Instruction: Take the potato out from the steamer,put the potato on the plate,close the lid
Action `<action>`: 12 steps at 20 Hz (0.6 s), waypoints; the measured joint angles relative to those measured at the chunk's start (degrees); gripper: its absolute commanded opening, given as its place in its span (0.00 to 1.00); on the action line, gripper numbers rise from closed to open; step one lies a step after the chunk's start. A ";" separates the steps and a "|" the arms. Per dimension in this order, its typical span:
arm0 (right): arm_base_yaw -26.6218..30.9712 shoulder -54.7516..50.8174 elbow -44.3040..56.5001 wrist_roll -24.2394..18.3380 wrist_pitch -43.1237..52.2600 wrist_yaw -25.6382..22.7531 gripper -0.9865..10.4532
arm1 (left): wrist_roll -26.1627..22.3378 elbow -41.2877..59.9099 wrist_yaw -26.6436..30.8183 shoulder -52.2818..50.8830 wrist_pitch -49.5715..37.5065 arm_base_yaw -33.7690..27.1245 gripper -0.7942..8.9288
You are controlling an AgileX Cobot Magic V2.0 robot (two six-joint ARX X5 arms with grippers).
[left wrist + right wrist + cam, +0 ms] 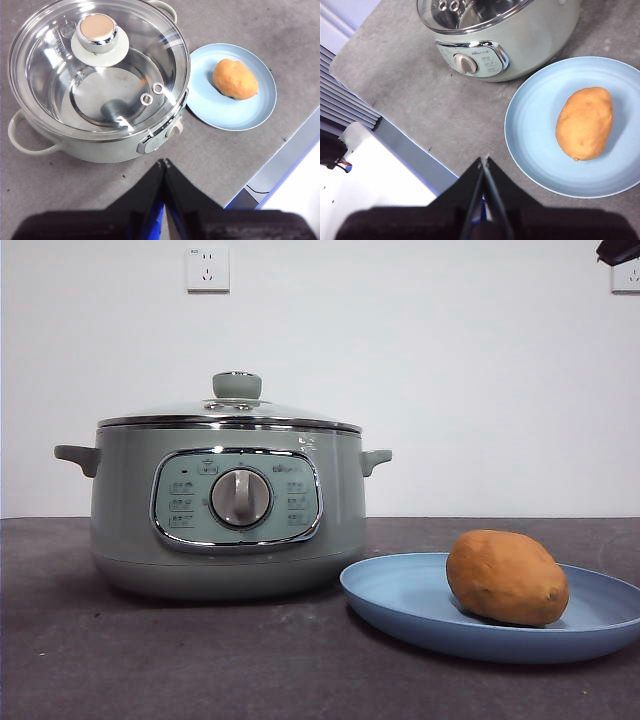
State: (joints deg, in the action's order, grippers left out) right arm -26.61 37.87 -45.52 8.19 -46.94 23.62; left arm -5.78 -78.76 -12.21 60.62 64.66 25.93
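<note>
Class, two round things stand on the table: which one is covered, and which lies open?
The steamer is covered: its glass lid sits on the rim. The blue plate beside it lies open, carrying the potato.

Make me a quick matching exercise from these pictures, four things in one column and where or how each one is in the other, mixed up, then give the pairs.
Things:
1. potato
2. lid
3. plate
4. left gripper

States:
A. resting shut on the steamer
B. empty, held above the table in front of the pot
C. lying on the blue plate
D. on the table beside the steamer, carrying the potato

Pairs: 1-C, 2-A, 3-D, 4-B
</note>
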 measured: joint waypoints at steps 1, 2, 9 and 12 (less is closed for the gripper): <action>0.00 0.00 0.00 0.00 0.00 0.00 0.09 | 0.00 0.00 -0.02 0.00 0.00 0.00 0.08; 0.00 0.00 0.00 0.00 -0.02 0.00 0.09 | 0.00 0.00 0.00 0.00 0.02 0.00 0.08; 0.00 0.02 0.00 0.00 0.00 0.00 0.09 | -0.94 0.00 0.37 0.00 -0.68 -0.11 0.08; 0.00 0.02 0.00 0.00 -0.04 0.00 0.09 | -2.73 0.02 1.68 -2.36 -10.54 -4.61 0.08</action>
State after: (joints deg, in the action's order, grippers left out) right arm -26.61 37.89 -45.52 8.19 -46.98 23.62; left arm -8.51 -78.74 -10.52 58.26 54.13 21.32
